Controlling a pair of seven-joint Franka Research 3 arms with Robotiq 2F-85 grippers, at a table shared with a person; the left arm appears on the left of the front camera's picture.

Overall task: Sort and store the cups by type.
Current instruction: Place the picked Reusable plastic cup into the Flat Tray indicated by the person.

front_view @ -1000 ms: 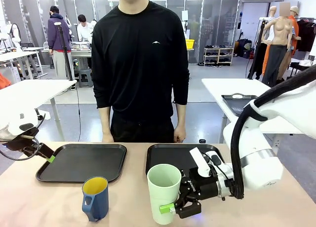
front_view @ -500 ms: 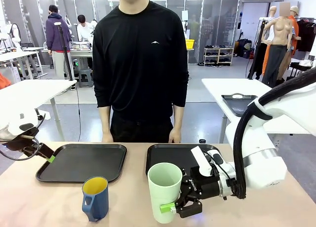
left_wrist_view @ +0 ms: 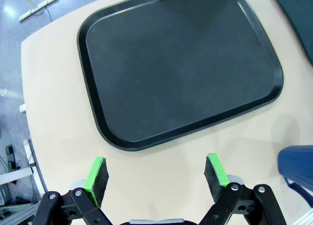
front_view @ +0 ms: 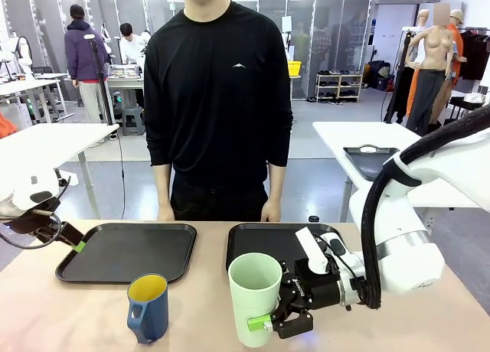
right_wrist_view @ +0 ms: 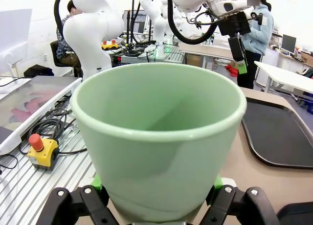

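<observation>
My right gripper (front_view: 264,322) clasped the green cup (front_view: 254,287) in front of the right tray (front_view: 245,237). The blue mug (front_view: 148,308) stood apart to its left. My left gripper (left_wrist_view: 156,172) hung spread wide beside the left tray (left_wrist_view: 181,63).

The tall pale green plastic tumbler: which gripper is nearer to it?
Right. The right gripper has its jaws closed low on the green tumbler; the left gripper hangs open by the left black tray, far off.

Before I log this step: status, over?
Right gripper shut on tall pale green plastic tumbler. Left gripper open, hovering by left black tray. Dark blue handled mug untouched, beside tumbler.
</observation>
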